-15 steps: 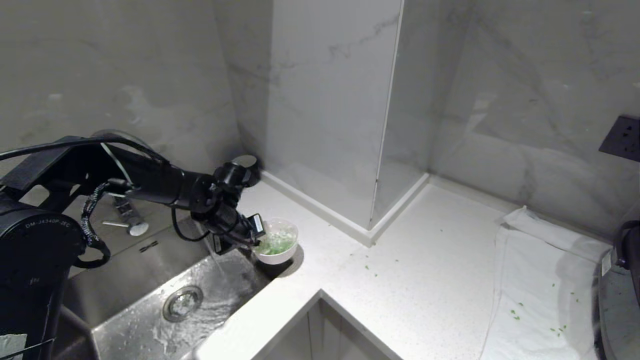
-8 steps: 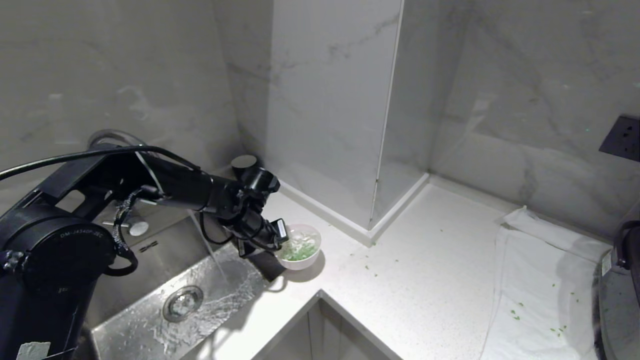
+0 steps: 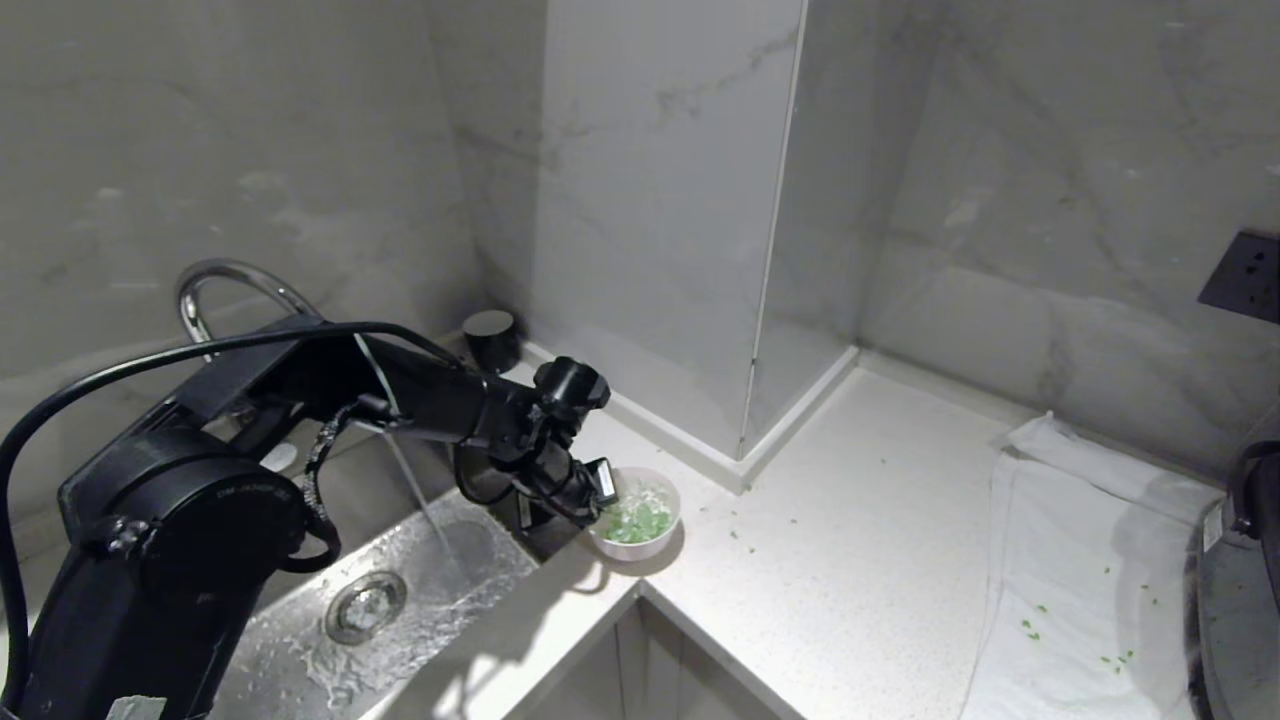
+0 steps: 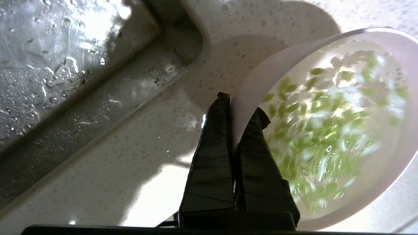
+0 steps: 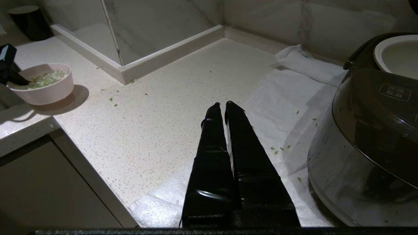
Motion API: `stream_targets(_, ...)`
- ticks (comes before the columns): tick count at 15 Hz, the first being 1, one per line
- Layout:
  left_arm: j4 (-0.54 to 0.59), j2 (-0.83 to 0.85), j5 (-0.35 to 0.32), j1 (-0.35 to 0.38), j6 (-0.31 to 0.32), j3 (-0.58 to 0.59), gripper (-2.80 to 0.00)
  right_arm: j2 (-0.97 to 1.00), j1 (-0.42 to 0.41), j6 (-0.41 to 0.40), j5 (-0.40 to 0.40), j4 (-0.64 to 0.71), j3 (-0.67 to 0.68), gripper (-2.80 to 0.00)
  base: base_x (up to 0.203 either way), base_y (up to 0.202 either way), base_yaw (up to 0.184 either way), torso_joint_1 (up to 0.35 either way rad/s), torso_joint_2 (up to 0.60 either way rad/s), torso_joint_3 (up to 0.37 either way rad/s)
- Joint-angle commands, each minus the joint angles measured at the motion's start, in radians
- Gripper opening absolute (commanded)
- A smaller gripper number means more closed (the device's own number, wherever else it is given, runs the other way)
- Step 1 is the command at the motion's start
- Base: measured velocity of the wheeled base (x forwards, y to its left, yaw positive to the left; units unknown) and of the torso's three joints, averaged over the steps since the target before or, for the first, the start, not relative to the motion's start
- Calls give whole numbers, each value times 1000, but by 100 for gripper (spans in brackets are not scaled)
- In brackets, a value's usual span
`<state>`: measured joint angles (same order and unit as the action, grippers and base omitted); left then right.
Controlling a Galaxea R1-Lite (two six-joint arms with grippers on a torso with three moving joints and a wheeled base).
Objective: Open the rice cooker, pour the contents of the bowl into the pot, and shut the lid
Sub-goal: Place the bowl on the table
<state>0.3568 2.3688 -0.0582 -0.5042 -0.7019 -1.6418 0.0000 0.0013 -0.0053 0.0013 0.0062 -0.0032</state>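
My left gripper (image 3: pixel 605 492) (image 4: pixel 241 104) is shut on the near wall of the small pale pink bowl (image 3: pixel 640 532) (image 4: pixel 248 78) (image 5: pixel 49 93), one finger outside and one inside. The bowl sits level, low over the white counter just right of the sink corner; whether it touches the counter I cannot tell. Its contents (image 3: pixel 636 520) (image 4: pixel 326 130) (image 5: pixel 45 80) are chopped green bits in water. The dark rice cooker (image 5: pixel 369 137) (image 3: pixel 1215 620) stands at the far right, and its pale pot (image 5: pixel 396 55) is uncovered. The lid is out of view. My right gripper (image 5: pixel 222 104) hangs shut and empty left of the cooker.
Water runs from the curved tap (image 3: pixel 215 285) into the steel sink (image 3: pixel 300 640) at the left. A white towel (image 3: pixel 1080 560) lies under the cooker. A marble pillar corner (image 3: pixel 745 440), a black cylinder (image 3: pixel 490 335) and a wall socket (image 3: pixel 1245 275) stand behind. Green bits dot the counter.
My left arm has carried the bowl to the right, from over the sink's corner to over the counter. The right gripper has not moved.
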Motion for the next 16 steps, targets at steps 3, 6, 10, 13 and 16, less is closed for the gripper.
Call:
stream_targets(3, 2, 49, 28, -28, -10, -25, -280, 0, 0, -1, 0, 0, 0, -280, 0, 0, 0, 0, 0, 0)
stream_targets(6, 2, 66, 54, -37, -21, -38, -280, 0, 0, -1, 0, 0, 0, -280, 0, 0, 0, 0, 0, 0)
stream_targets(10, 2, 67, 65, -42, -22, -57, -280, 0, 0, -1, 0, 0, 0, -280, 0, 0, 0, 0, 0, 0)
stream_targets(13, 6, 85, 75, -52, -28, -89, -280, 0, 0, -1, 0, 0, 0, -280, 0, 0, 0, 0, 0, 0)
stream_targets(16, 50, 113, 86, -56, -49, -147, -280, 0, 0, -1, 0, 0, 0, -280, 0, 0, 0, 0, 0, 0)
